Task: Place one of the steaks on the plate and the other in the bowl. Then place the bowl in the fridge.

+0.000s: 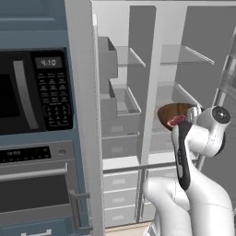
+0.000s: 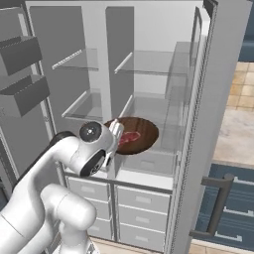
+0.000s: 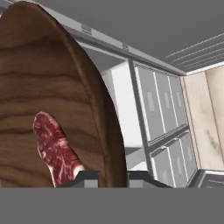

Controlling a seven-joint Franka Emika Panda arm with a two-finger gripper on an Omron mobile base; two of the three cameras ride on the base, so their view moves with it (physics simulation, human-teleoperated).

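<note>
Bowl, left base view: the bowl (image 1: 171,114) hangs in front of the open fridge (image 1: 147,69), still outside it, with a steak (image 1: 176,121) showing red at its near rim; the arm's white wrist covers the bowl's right side.
Gripper, left base view: the gripper (image 1: 192,114) sits at the bowl's near edge; its tips are hidden behind the wrist housing, so the grip cannot be read from here.
Bowl, right base view: the dark wooden round is held in front of the clear right shelf, steak inside and toward the arm.
Gripper, right base view: pale fingers meet the rim on the left side of the bowl, and the arm's wrist joint partly blocks the contact point itself.
Hand view: the bowl's rim runs between the two finger tips, clenched on that rim, with the steak lying just inside, close to the left tip.
Location of second steak and plate: nothing to report from these frames.
Risk, tilt: a one-sided rim pinch on a wide bowl could let it swing or tip, sliding the steak toward the edge.
Risk, release: letting go before the base is flat on the shelf could drop or rock it, likely off the shelf front.
Risk, clearance: the centre divider and door bins (image 1: 107,50) stand near the wrist.
Hard to make out: shelf edges, being clear.
</note>
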